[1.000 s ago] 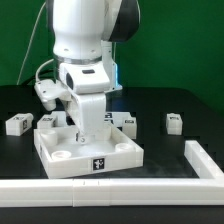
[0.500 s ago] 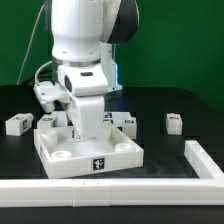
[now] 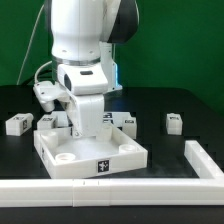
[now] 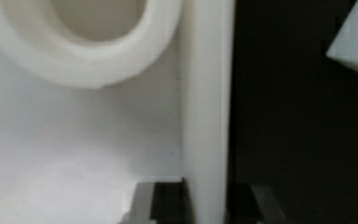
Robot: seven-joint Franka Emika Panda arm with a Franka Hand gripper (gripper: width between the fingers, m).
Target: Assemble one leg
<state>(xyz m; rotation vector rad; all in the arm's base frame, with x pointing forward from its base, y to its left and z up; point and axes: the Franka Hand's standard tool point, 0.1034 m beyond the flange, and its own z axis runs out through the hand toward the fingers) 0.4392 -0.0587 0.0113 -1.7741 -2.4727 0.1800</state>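
The large white square tray-like piece (image 3: 60,143) lies in the middle of the black table, a tag on its front wall. My gripper (image 3: 89,134) reaches down onto it from above. In the wrist view the two dark fingers (image 4: 163,205) straddle the tray's upright white wall (image 4: 208,100), with the gripper (image 4: 211,203) shut on that wall beside a round corner hole (image 4: 96,30). Several legs, small white tagged blocks, lie loose behind the tray: one at the exterior view's far left (image 3: 15,124), one beside it (image 3: 48,121), one right of the arm (image 3: 125,121) and one further right (image 3: 173,122).
A white raised strip (image 3: 100,185) runs along the table's front edge and turns back at the exterior view's right (image 3: 205,160). White cables (image 3: 40,75) hang off the arm on the exterior view's left.
The tray-like piece has slid slightly toward the exterior view's right and front, with the gripper on it. The loose legs have not moved.
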